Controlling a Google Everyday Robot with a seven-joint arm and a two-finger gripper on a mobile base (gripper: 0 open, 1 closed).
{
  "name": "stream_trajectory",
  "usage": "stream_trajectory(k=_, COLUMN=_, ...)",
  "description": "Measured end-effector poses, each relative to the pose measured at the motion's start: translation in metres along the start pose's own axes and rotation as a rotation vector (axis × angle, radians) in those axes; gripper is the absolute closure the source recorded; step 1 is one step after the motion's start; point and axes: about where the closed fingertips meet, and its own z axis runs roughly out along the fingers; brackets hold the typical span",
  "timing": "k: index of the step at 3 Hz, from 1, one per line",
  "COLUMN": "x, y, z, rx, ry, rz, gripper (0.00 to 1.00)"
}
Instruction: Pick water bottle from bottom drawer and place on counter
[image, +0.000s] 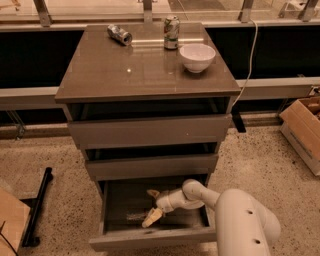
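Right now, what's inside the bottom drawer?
The gripper, fingers open, reaches into the bottom drawer. The water bottle lies on the dark floor by its lower finger. The arm covers the right side; the middle drawer hides the back.

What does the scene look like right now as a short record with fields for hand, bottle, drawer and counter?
hand: hand down inside the bottom drawer, fingers spread open
bottle: water bottle lying on the drawer floor, just left of the lower finger, not gripped
drawer: bottom drawer pulled out furthest of three
counter: counter holds a tipped can, an upright can and a white bowl
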Motion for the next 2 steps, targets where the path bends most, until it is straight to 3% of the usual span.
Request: stream_trajectory(k=2, x=0.031, y=-0.02, z=0.023, rx=0.033, ry=0.006, rz=0.061, gripper=0.0)
